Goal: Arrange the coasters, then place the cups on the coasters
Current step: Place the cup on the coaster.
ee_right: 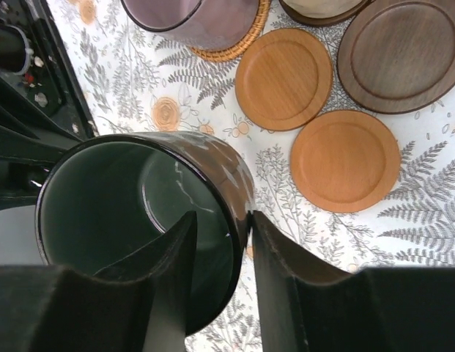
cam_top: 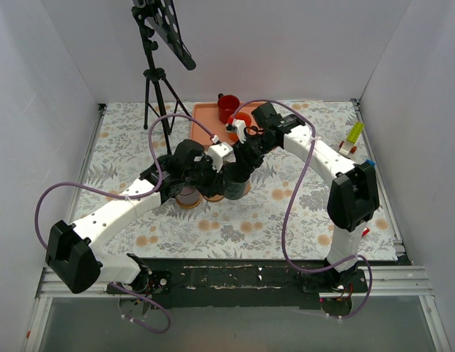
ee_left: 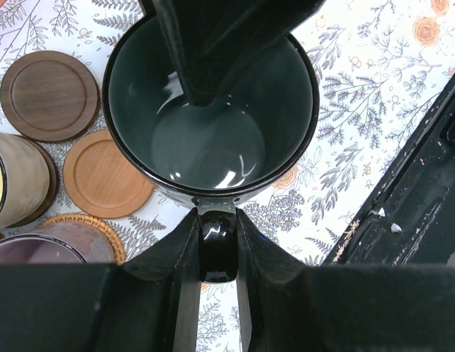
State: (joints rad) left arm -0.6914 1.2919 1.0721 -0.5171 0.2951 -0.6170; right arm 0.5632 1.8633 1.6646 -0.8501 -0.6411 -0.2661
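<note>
Standing upright, green cup, handle in left claw

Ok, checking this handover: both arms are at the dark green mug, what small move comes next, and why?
Probably close the right fingers firmly on the wall of the dark green mug, which they straddle, before the left fingers release the handle they clamp; a bare tan wooden coaster lies nearby.
</note>
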